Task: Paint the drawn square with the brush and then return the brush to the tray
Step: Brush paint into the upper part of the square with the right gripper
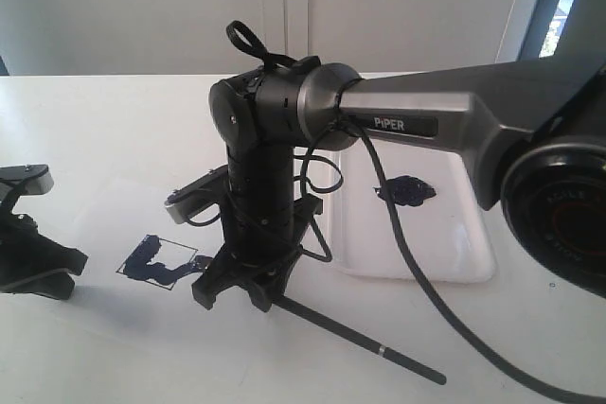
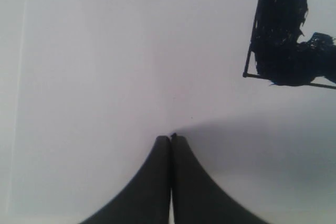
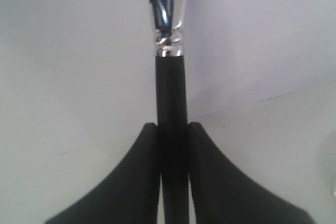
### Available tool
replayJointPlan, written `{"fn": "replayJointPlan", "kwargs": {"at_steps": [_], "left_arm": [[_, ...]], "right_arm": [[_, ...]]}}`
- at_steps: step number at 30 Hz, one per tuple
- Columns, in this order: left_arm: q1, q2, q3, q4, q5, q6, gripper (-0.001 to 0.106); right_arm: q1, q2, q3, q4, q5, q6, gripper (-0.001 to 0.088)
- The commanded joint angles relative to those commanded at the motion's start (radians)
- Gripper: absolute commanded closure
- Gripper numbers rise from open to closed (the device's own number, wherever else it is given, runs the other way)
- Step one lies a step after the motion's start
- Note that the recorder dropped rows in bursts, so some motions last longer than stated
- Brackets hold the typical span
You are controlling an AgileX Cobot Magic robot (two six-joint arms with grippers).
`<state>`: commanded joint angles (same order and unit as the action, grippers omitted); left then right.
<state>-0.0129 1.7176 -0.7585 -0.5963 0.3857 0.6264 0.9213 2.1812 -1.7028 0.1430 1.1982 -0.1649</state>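
My right gripper [image 1: 232,295] points down at the white paper just right of the drawn square [image 1: 157,264], shut on the brush [image 1: 365,340]. The black handle trails out to the lower right over the table. In the right wrist view the handle [image 3: 171,103] passes between the jaws of the right gripper [image 3: 172,127] and the silver ferrule [image 3: 169,24] is plain; the clear bristles beyond it are streaked with blue. The square [image 2: 286,35] is partly smeared dark blue. My left gripper [image 2: 171,139] is shut and empty over bare paper. The tray [image 1: 464,243] lies to the right with a dark paint blob [image 1: 407,191].
The left arm [image 1: 28,253] rests at the left edge of the table. The right arm [image 1: 417,120] and its black cable [image 1: 417,272] reach across above the tray. The white paper sheet [image 1: 114,215] lies under both grippers.
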Motion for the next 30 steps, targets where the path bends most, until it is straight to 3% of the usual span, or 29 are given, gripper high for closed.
{"fn": "replayJointPlan", "kwargs": {"at_steps": [5, 14, 22, 30], "left_arm": [[0.000, -0.019, 0.000, -0.039, -0.004, 0.007, 0.105], [0.000, -0.144, -0.013, -0.127, 0.043, 0.058, 0.105], [0.000, -0.113, -0.011, -0.307, 0.084, 0.113, 0.105], [0.000, -0.065, -0.011, -0.315, 0.134, 0.113, 0.105]], "right_arm": [[0.000, -0.025, -0.030, 0.129, -0.079, -0.053, 0.0868], [-0.006, -0.015, -0.067, 0.107, -0.073, -0.059, 0.0868], [-0.006, 0.031, -0.081, 0.118, -0.083, -0.066, 0.0868], [-0.004, 0.078, -0.081, 0.117, -0.060, -0.068, 0.0868]]}}
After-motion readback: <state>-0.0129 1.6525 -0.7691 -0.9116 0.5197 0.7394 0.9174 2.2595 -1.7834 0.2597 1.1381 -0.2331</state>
